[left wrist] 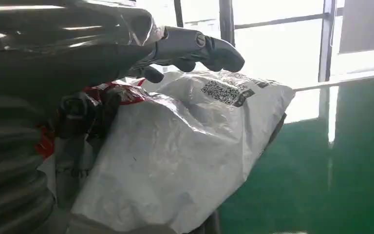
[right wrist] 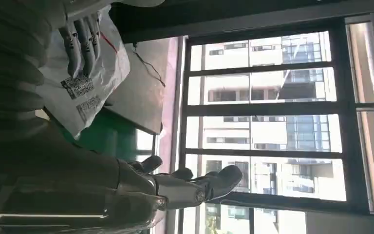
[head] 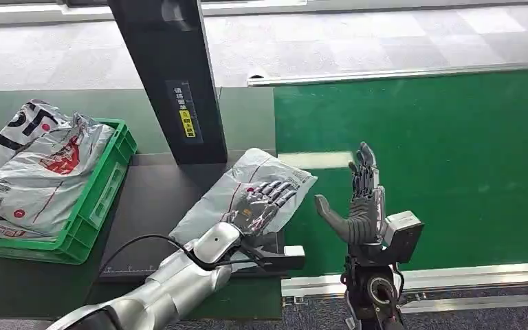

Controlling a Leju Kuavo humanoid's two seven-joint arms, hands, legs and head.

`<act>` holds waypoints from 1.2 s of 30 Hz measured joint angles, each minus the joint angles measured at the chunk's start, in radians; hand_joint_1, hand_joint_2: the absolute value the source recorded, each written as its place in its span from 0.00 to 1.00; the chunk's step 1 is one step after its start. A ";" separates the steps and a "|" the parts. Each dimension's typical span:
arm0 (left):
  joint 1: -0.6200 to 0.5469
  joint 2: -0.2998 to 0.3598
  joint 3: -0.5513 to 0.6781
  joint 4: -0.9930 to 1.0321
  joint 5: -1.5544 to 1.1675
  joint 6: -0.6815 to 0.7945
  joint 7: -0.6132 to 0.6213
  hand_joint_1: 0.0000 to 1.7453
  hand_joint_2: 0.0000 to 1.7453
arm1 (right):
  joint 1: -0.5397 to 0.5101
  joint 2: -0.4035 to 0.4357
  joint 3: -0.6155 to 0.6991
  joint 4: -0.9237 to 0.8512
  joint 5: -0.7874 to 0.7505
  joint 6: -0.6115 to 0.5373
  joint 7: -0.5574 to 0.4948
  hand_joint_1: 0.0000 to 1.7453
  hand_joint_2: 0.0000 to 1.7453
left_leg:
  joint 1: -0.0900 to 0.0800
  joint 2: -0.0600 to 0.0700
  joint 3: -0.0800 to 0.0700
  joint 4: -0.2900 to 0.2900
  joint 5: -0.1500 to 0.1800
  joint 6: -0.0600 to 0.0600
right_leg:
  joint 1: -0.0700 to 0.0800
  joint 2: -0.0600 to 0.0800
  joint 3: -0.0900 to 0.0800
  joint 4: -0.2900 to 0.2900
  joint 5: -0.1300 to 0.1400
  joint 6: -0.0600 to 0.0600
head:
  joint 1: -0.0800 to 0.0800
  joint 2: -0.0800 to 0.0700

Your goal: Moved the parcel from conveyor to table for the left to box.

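- Soft white-grey plastic mailer parcel (head: pixel 247 199) lies flat on the dark table (head: pixel 151 206), at the table's right edge, one corner hanging over onto the green conveyor belt (head: pixel 440 158). Crinkled film, red print, QR labels on top (seen in the left wrist view).
- Left hand (head: pixel 265 199) lies on top of the parcel w/ fingers spread; whether it's gripping or just pressing, can't tell.
- Right hand (head: pixel 361 206) is held upright above the belt, just beside the parcel, released, fingers apart, holding nothing.
- Step, by my read: handover done, left is taking the parcel. Next: secure a grip, carry it to the green plastic crate (head: pixel 103 199) at the table's left edge (already holding similar bags).
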State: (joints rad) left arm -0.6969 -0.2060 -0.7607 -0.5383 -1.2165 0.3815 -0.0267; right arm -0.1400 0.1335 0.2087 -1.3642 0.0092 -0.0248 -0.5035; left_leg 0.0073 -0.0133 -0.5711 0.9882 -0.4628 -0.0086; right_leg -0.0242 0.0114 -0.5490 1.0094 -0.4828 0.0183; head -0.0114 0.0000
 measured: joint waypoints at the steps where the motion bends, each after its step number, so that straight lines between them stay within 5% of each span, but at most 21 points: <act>1: -0.001 -0.001 0.000 0.002 0.000 0.000 0.000 0.00 1.00 | 0.000 0.000 0.000 -0.001 0.000 0.000 0.000 0.00 1.00 | 0.000 0.000 0.000 0.000 0.000 0.000 | 0.000 0.000 0.000 0.000 0.000 0.000 | -0.001 0.000; 11: -0.006 -0.005 0.000 0.015 -0.017 0.000 0.015 0.03 1.00 | 0.000 0.000 0.000 -0.003 0.000 0.000 0.000 0.00 1.00 | 0.000 0.000 0.001 0.000 0.000 0.000 | 0.000 0.000 0.002 0.000 0.000 0.000 | 0.000 0.000; 12: -0.009 -0.007 0.000 0.018 -0.048 -0.003 0.033 0.31 1.00 | 0.000 0.000 0.000 -0.003 -0.001 -0.002 -0.003 0.00 1.00 | 0.000 0.000 0.002 0.000 0.000 0.000 | 0.000 0.000 0.002 0.000 0.000 0.000 | 0.000 0.000; 13: -0.015 -0.008 0.000 0.021 -0.079 -0.013 0.058 0.94 1.00 | 0.000 0.000 0.001 -0.003 -0.003 -0.006 -0.008 0.00 1.00 | 0.000 0.000 0.002 0.000 0.000 0.000 | 0.000 0.000 0.002 0.000 0.000 0.000 | -0.001 0.000; 14: -0.025 -0.010 0.000 0.026 -0.110 -0.031 0.077 1.00 1.00 | 0.000 0.000 0.001 -0.003 -0.006 -0.008 -0.012 0.00 1.00 | 0.000 0.000 0.002 0.000 0.000 0.000 | 0.000 0.000 0.003 0.000 0.000 0.000 | 0.000 0.000; 19: -0.057 -0.006 0.011 0.059 -0.171 -0.111 0.070 1.00 1.00 | 0.000 0.000 0.002 -0.012 -0.013 -0.026 -0.023 0.00 1.00 | 0.000 0.000 0.004 0.000 0.000 0.000 | 0.000 0.000 0.004 0.000 0.000 0.000 | 0.000 0.000; 27: -0.046 0.020 0.095 0.074 -0.100 0.047 -0.057 1.00 1.00 | 0.001 0.000 0.001 -0.012 -0.016 -0.059 -0.029 0.00 1.00 | 0.000 0.000 0.001 0.000 0.001 -0.001 | 0.000 0.001 0.000 0.000 0.000 0.000 | 0.000 0.000; 36: -0.041 0.031 0.155 0.063 -0.084 0.064 -0.087 1.00 1.00 | 0.007 0.000 0.000 -0.014 -0.016 -0.070 -0.030 0.00 1.00 | 0.000 0.001 -0.003 0.000 0.001 -0.001 | 0.000 0.001 -0.004 0.000 0.000 0.000 | 0.000 0.000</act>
State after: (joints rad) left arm -0.7382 -0.1755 -0.6054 -0.4749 -1.3008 0.4456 -0.1133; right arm -0.1331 0.1335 0.2090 -1.3787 -0.0072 -0.0946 -0.5333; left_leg 0.0074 -0.0127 -0.5740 0.9882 -0.4623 -0.0093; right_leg -0.0241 0.0125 -0.5531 1.0095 -0.4826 0.0180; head -0.0118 0.0000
